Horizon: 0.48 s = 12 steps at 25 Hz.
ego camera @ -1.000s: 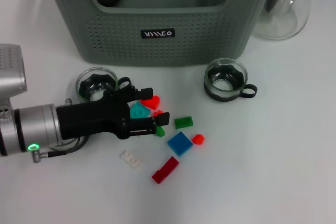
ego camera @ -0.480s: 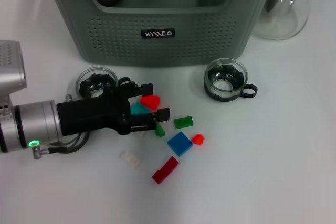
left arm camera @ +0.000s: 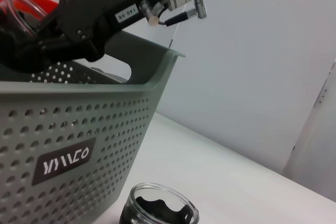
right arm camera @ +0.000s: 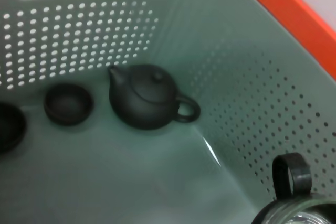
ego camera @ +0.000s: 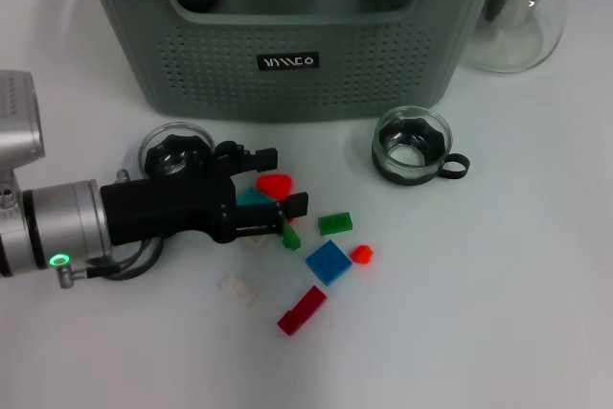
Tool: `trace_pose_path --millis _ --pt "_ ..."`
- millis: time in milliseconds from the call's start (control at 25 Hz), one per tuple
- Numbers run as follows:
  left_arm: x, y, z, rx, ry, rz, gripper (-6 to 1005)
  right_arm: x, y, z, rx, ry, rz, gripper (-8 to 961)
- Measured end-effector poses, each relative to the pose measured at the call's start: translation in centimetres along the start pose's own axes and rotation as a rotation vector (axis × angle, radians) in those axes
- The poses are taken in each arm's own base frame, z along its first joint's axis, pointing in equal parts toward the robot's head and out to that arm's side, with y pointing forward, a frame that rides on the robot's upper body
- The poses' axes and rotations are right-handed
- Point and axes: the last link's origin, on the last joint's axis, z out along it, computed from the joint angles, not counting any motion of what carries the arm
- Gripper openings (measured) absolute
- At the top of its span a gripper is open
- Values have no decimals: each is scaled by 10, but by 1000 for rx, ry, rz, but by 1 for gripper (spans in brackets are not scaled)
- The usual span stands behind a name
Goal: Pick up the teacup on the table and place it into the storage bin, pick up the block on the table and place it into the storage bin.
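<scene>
Blocks remain scattered on the table: the left gripper (ego camera: 280,184) hovers above them, fingers parted over a teal block (ego camera: 251,197) and a red block (ego camera: 274,184), nothing lifted. Beside it one glass teacup (ego camera: 173,151) waits; another (ego camera: 411,144) points its handle rightward. Right gripper (left arm camera: 21,40) holds a third teacup (right arm camera: 294,208) inside the storage bin (ego camera: 316,64), beside a dark teapot (right arm camera: 147,97), unreleased.

L arm: silver cylindrical wrist w/ green glowing ring light, thin black cable looping beneath, matte black housing ending in the left pincer (ego camera: 280,182) w/ black fingers. R arm, seen from L wrist cam: silver wrist, cyan light, white label w/ digits on black body.
</scene>
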Motion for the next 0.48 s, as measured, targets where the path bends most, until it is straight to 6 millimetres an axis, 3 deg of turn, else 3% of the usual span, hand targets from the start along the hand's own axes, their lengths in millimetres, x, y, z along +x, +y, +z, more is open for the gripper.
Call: trace_pose_path --millis 480 --pt "-1 1 1 -5 3 -6 844 13 -2 2 14 49 47 62"
